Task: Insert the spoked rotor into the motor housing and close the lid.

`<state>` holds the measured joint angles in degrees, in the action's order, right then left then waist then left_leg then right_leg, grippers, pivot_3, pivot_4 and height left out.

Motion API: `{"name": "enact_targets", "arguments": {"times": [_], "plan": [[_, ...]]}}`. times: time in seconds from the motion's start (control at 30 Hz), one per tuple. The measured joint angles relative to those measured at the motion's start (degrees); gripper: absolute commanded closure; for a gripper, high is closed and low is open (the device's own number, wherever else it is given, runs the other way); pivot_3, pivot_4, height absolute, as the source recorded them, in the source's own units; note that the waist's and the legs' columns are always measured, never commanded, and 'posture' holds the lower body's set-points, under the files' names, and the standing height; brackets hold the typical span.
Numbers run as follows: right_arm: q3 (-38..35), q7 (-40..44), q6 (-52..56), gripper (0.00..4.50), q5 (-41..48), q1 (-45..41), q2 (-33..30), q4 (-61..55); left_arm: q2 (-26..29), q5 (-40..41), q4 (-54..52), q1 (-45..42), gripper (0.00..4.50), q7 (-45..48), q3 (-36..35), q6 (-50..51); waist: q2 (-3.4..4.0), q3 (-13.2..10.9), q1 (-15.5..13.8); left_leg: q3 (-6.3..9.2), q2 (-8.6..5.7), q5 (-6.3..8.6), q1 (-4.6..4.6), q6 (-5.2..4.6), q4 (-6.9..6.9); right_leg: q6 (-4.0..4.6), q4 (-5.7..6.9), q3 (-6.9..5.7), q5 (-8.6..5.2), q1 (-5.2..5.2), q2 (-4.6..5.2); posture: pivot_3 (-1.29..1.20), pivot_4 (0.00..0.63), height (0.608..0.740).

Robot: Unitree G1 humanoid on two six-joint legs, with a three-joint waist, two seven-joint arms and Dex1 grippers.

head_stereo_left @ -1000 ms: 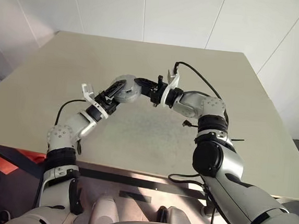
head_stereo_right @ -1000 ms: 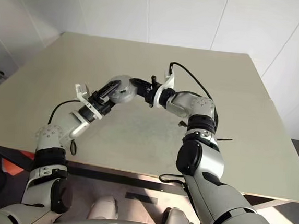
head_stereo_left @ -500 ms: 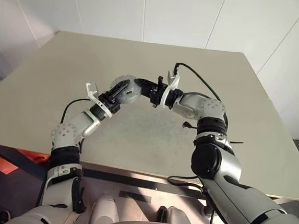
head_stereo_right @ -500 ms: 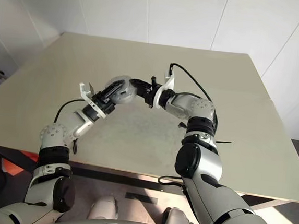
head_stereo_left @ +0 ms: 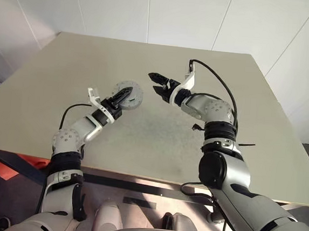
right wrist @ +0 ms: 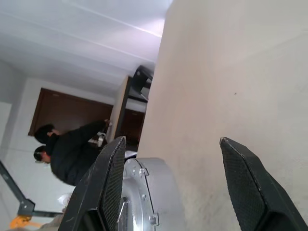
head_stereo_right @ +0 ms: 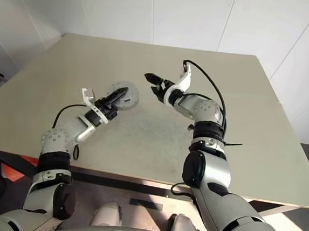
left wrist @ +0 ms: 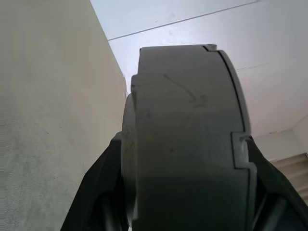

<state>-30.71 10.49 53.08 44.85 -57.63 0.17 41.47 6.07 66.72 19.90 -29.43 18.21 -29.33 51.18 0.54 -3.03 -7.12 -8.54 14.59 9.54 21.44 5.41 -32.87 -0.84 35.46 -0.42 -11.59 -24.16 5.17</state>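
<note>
My left gripper [head_stereo_left: 119, 96] is shut on the motor housing [head_stereo_left: 129, 94], a round grey drum held up above the beige table [head_stereo_left: 94, 61]. The left wrist view shows the housing [left wrist: 187, 139] edge-on between the black fingers [left wrist: 96, 192], with a seam around its side. My right gripper [head_stereo_left: 152, 82] is open and empty, a short way to the right of the housing and pointing at it. Its wrist view catches part of the housing [right wrist: 154, 192] beside one finger. The spoked rotor is hidden. I cannot tell the lid apart from the housing.
The table stretches wide on all sides, with white walls behind it and its near edge [head_stereo_left: 138, 174] below the arms. A person in dark clothing [right wrist: 72, 149] stands far off near a dark doorway.
The right gripper was against the housing with narrow jaws. It has opened and drawn back to the right. The left gripper has closed on the housing and keeps it in about the same place.
</note>
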Motion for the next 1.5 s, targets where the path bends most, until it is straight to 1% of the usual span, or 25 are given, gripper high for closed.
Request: {"name": "enact_targets", "arguments": {"times": [0.1, 0.2, 0.27, 0.33, 0.43, 0.63, 0.77, 0.87, 0.97, 1.07, 1.17, 1.4, 1.5], "plan": [[0.09, 0.53, -0.67, 0.96, -0.01, 0.38, -0.38, 0.03, 1.81, -4.65, 0.84, 0.3, 2.13, -2.53, -1.97, -8.06, -0.01, 0.0, 0.43, 0.01, 0.05, 0.0, -0.02, 0.0, 0.0, -0.02, 0.01, 0.0, 0.01, 0.0, -0.04, 0.0, 0.0, 0.74], [0.47, 0.74, -1.24, 0.96, -0.22, 0.75, -0.71, 0.03, 4.5, -6.4, 2.58, 0.91, 2.13, -4.85, -5.44, -12.04, -0.01, 0.0, 0.69, 0.01, 0.04, 0.0, -0.02, 0.0, 0.01, -0.04, -0.01, 0.0, 0.02, 0.0, -0.07, 0.0, 0.0, 0.74], [0.62, 1.08, -1.38, 0.96, -0.39, 1.18, -0.72, 0.03, 5.84, -7.27, 4.26, 1.57, 2.13, -5.92, -7.08, -13.27, -0.02, 0.0, 0.74, 0.01, 0.03, 0.0, 0.01, 0.0, 0.01, -0.04, -0.02, 0.0, 0.02, 0.0, -0.05, 0.0, 0.0, 0.74], [1.07, 1.17, -1.37, 0.96, -0.48, 1.41, -0.6, 0.03, 5.95, -7.84, 5.44, 2.15, 2.13, -6.53, -7.77, -13.43, -0.03, 0.0, 0.26, 0.03, 0.02, 0.0, 0.06, -0.01, -0.06, -0.04, -0.02, -0.03, 0.02, 0.0, -0.02, 0.0, 0.0, 0.74], [2.09, 1.57, -1.38, 0.96, -0.5, 1.41, 0.08, 0.13, 5.47, -8.89, 7.1, 2.3, 2.13, -7.41, -7.62, -13.33, -0.12, -0.02, -0.23, 0.07, 0.02, 0.0, 0.09, -0.01, -0.14, 0.03, 0.02, -0.04, -0.02, 0.02, 0.0, 0.0, 0.0, 0.74], [2.65, 1.85, -1.54, 0.96, -0.65, 1.4, -0.07, 0.43, 4.79, -10.51, 7.54, 2.29, 2.13, -7.67, -6.48, -12.99, -0.23, -0.01, 0.02, 0.07, 0.02, 0.0, 0.04, 0.0, -0.23, 0.05, 0.12, -0.01, -0.02, 0.05, 0.01, 0.0, 0.0, 0.74], [2.63, 1.81, -1.56, 0.92, -0.66, 1.41, -0.21, 0.5, 5.4, -11.73, 7.45, 2.29, 1.1, -7.44, -6.12, -13.1, -0.24, 0.0, 0.08, 0.07, 0.02, 0.0, 0.02, 0.0, -0.23, 0.04, 0.13, 0.0, -0.01, 0.05, 0.01, 0.0, 0.0, 0.74], [2.65, 1.76, -1.56, 0.92, -0.66, 1.4, -0.18, 0.66, 5.97, -11.65, 6.95, 2.19, 0.07, -7.52, -5.92, -12.61, -0.25, 0.0, 0.22, 0.06, 0.02, -0.01, -0.14, 0.01, -0.22, 0.06, 0.23, 0.04, -0.02, 0.09, 0.0, 0.0, 0.0, 0.74], [2.66, 1.74, -1.57, 0.92, -0.67, 1.4, -0.17, 0.81, 6.47, -11.6, 6.68, 2.19, 0.03, -8.32, -6.0, -12.3, -0.25, 0.01, 0.67, 0.06, 0.03, -0.06, -0.4, 0.1, -0.21, 0.09, 0.29, 0.15, -0.01, 0.22, 0.0, 0.0, 0.0, 0.74], [2.69, 1.73, -1.58, 0.92, -0.81, 1.4, -0.25, 1.71, 7.71, -11.45, 5.88, 3.29, 0.03, -8.55, -6.18, -11.15, -0.29, 0.03, 1.74, 0.06, 0.02, -0.08, -0.44, 0.14, -0.21, 0.12, 0.28, 0.18, 0.01, 0.25, 0.0, 0.0, 0.0, 0.74], [2.71, 1.73, -1.64, 0.92, -1.1, 1.37, -0.41, 2.87, 9.39, -11.03, 3.91, 5.15, 0.03, -8.06, -6.0, -8.65, -0.29, 0.04, 2.21, 0.06, 0.07, -0.08, -0.46, 0.14, -0.17, 0.15, 0.28, 0.18, 0.02, 0.23, -0.05, 0.0, 0.0, 0.74], [2.79, 1.81, -1.62, 0.92, -2.12, 0.72, -1.11, 5.44, 16.04, -10.42, 1.05, 9.14, 0.03, -4.93, -4.36, -1.22, -0.28, 0.05, 3.31, 0.05, 0.09, -0.04, -0.48, 0.09, -0.12, 0.16, 0.21, 0.21, 0.01, 0.2, -0.21, 0.0, 0.0, 0.74], [3.58, 2.23, -1.85, 0.92, -3.08, -0.1, -1.96, 7.26, 18.67, -11.4, 0.58, 10.21, 0.03, -3.09, -2.74, -0.16, -0.27, 0.06, 3.31, 0.04, 0.09, -0.04, -0.54, 0.09, -0.11, 0.17, 0.23, 0.22, 0.0, 0.21, -0.21, 0.0, 0.0, 0.74]]}}
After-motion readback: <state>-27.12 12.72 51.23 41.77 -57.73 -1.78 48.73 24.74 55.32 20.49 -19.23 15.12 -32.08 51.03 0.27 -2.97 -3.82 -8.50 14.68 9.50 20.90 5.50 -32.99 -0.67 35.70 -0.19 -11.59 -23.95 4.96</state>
